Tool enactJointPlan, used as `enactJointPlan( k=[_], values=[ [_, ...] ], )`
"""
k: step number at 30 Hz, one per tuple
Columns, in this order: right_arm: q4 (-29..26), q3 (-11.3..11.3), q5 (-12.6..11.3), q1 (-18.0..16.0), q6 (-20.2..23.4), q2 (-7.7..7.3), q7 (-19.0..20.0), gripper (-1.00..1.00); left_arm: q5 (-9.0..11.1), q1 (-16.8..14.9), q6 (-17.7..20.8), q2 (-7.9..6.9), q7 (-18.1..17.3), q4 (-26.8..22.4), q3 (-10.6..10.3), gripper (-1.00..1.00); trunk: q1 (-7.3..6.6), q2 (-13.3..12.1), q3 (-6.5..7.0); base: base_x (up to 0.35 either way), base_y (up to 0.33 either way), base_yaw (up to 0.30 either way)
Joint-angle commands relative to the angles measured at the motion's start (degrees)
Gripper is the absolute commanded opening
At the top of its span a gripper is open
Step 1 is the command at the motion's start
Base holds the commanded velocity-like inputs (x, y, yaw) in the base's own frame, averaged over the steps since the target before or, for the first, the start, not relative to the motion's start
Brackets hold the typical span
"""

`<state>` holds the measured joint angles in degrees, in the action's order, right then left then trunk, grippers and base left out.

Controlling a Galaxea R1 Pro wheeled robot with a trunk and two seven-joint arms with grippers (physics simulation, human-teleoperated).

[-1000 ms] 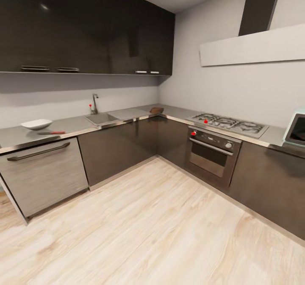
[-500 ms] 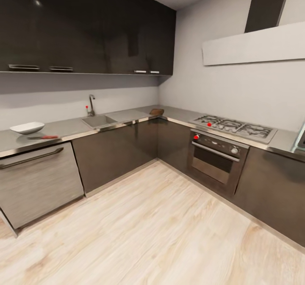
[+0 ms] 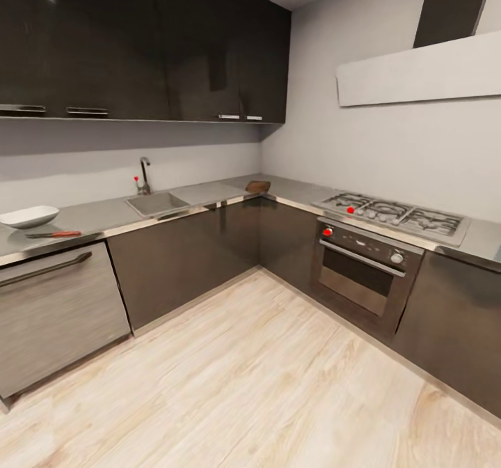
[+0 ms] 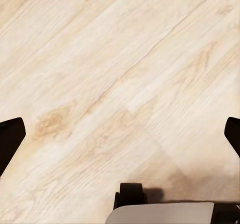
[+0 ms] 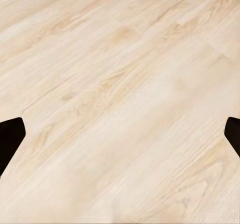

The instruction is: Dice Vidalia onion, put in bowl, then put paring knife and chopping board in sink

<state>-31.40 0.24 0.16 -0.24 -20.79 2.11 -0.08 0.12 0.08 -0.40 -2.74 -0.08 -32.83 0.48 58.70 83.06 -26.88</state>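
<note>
Head view: an L-shaped kitchen. The sink (image 3: 156, 203) sits in the desk (image 3: 97, 214) along the far left wall; any onion inside is hidden. Left of it lie the bowl (image 3: 28, 216) and, just in front, the knife (image 3: 54, 234), handle rightward. The board (image 3: 257, 186) rests in the corner. Both wrist cameras face floor (image 4: 120, 84); left jaws (image 4: 120, 134) and right jaws (image 5: 120, 134) stand wide, empty, well apart from everything.

Bowl (image 3: 28, 216) cut by edge; sink (image 3: 157, 203) inside hidden.
</note>
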Motion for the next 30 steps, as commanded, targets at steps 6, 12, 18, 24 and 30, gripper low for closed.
enactJointPlan(
  k=[6, 12, 18, 24, 30],
  values=[
    [0.0, 0.0, 0.0, 0.0, -0.2, 0.00, 0.0, 1.00, 0.0, 0.0, 0.0, 0.02, 0.0, 0.5, 0.0, 1.00, 0.03, 0.0, -0.05, 0.294, 0.000, 0.000],
    [0.0, 0.0, 0.0, 0.0, -0.1, 0.00, 0.0, 1.00, 0.0, 0.0, 0.0, 0.02, 0.0, 0.6, 0.0, 1.00, 0.03, 0.0, -0.05, 0.294, 0.000, 0.000],
    [0.0, 0.0, 0.0, 0.0, -0.1, 0.00, 0.0, 1.00, 0.0, 0.0, 0.0, 0.02, 0.0, 0.6, 0.0, 1.00, 0.03, 0.0, -0.05, 0.294, 0.000, 0.000],
    [0.0, 0.0, 0.0, 0.0, -0.1, 0.00, 0.0, 1.00, 0.0, 0.0, 0.0, 0.02, 0.0, 0.6, 0.0, 1.00, 0.03, 0.0, -0.05, 0.294, 0.000, 0.000],
    [0.0, 0.0, 0.0, 0.0, -0.2, 0.00, 0.0, 1.00, 0.0, 0.0, 0.0, 0.02, 0.0, 0.6, 0.0, 1.00, 0.03, 0.0, -0.05, 0.294, 0.000, 0.000]
  ],
)
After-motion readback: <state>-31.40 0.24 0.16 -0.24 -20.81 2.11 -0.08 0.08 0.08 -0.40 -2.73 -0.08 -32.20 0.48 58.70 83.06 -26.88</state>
